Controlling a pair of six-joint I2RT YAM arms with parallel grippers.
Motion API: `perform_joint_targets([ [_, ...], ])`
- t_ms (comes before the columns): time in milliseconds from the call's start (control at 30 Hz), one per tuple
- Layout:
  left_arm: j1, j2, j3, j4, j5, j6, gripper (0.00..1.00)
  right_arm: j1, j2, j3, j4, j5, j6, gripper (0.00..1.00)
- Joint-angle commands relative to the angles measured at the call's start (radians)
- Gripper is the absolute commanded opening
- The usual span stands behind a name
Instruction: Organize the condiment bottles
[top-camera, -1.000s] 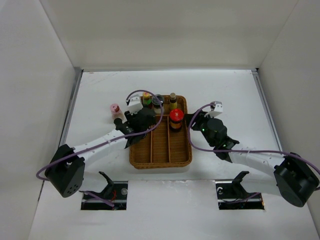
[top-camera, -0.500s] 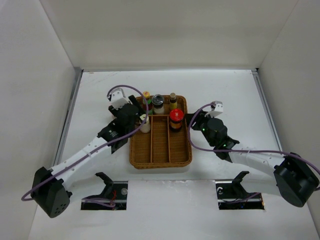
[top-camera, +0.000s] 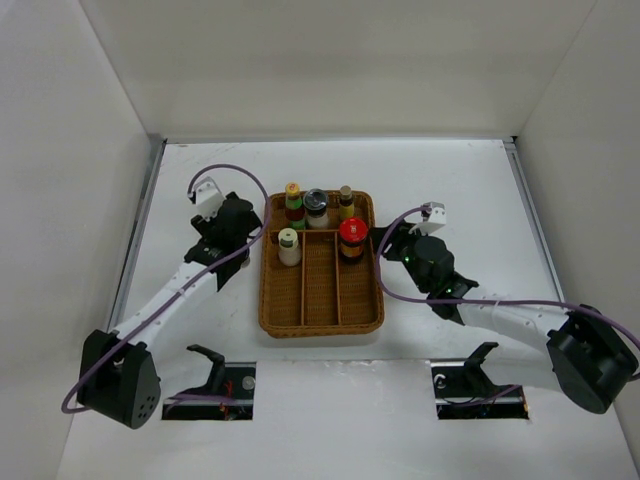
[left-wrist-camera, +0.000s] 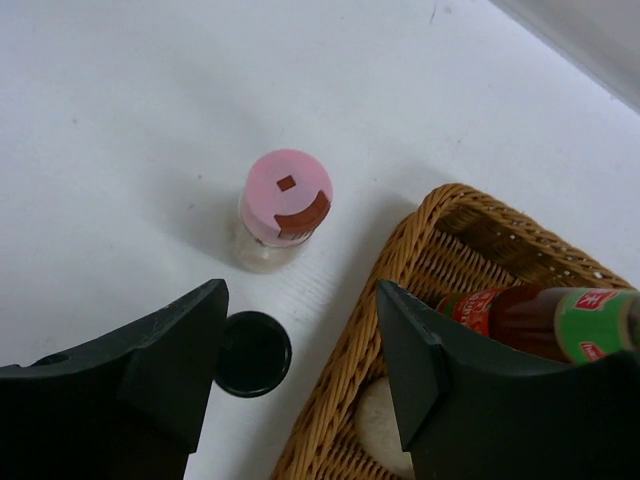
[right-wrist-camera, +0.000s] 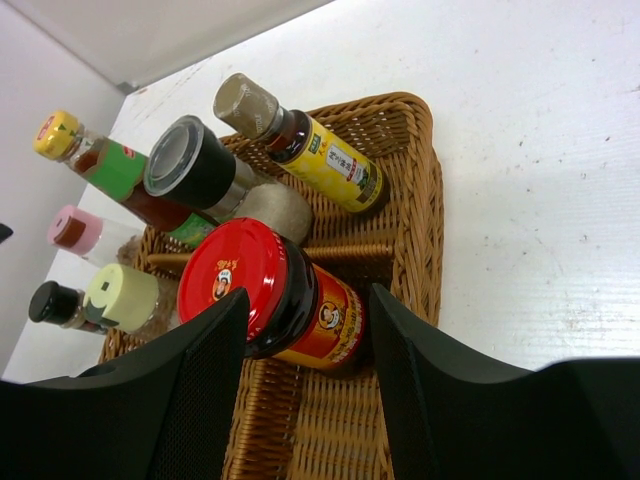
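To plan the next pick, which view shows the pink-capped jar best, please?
Left wrist: the pink-capped jar stands whole, unobstructed. Right wrist shows mainly its cap beyond the tray; in top external the left arm hides it.

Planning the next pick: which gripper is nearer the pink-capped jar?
Left. The left gripper hovers open just short of the pink-capped jar, outside the wicker tray. The right gripper is on the tray's far side, its fingers pointing toward the red-lidded jar.
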Motion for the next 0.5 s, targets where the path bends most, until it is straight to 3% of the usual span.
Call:
perform_joint_targets([
  [0,0.024,-0.02,-0.045,-0.045,0.035,-0.012,0.59,0.0,0.01,0.027,0.04,0.014,-0.014,0.56],
  [133,0.033,0.024,-0.067,-0.016,0.107,-0.008,0.57,0.003,0.025,0.033,0.038,0.008,-0.014,0.56],
  [467,0.048,0.053,-0.107,0.018,0.106,-0.006,0.52,0.003,0.025,0.033,0.033,0.009,-0.018,0.56],
])
